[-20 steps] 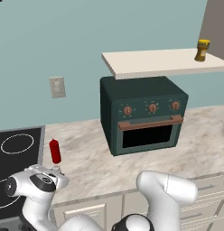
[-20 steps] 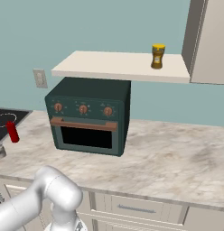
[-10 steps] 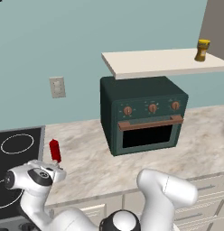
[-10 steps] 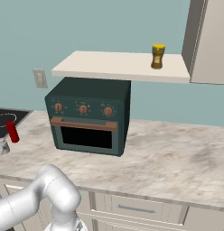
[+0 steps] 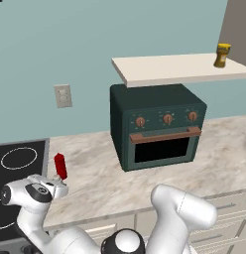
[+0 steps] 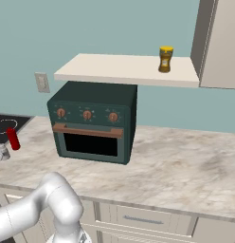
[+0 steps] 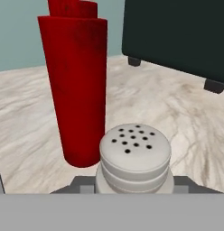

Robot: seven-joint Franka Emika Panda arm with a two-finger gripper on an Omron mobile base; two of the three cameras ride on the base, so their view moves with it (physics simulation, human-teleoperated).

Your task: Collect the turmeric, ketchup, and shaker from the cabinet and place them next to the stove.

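Setting the second of three items beside the flat black cooktop with thin white ring outlines (image 5: 18, 163) appears to be the step in hand. At the far left of the left base view the cooktop meets the marbled grey-white counter (image 5: 95, 168), and the slim bright red squeeze bottle of ketchup (image 5: 60, 166) stands upright on that counter just beside the cooktop's edge. The robot's hand sits low just in front of the bottle. In the hand view, the small grey-silver shaker with a perforated rounded cap (image 7: 134, 158) sits at the bottom centre, right by the gripper (image 7: 132, 187), with the ketchup close behind it and slightly left. The fingertips are hidden behind the shaker's body and the lower band, so whether the jaws are clamped on it or already parted cannot be told. Whether the shaker's base touches the counter is also hidden.

Further right stands the dark green toaster oven with copper knobs (image 5: 157, 131), and above it the pale cream shelf board of the cabinet (image 6: 124, 69) with its taupe door (image 6: 219, 42) at the right. The small squat jar of yellow-orange turmeric (image 6: 165, 59) is upright on the shelf near that door, well apart from the stove.

The next move likely calls for freeing the shaker without nudging the ketchup, lifting clear, then swinging far right and up to the shelf for the turmeric.
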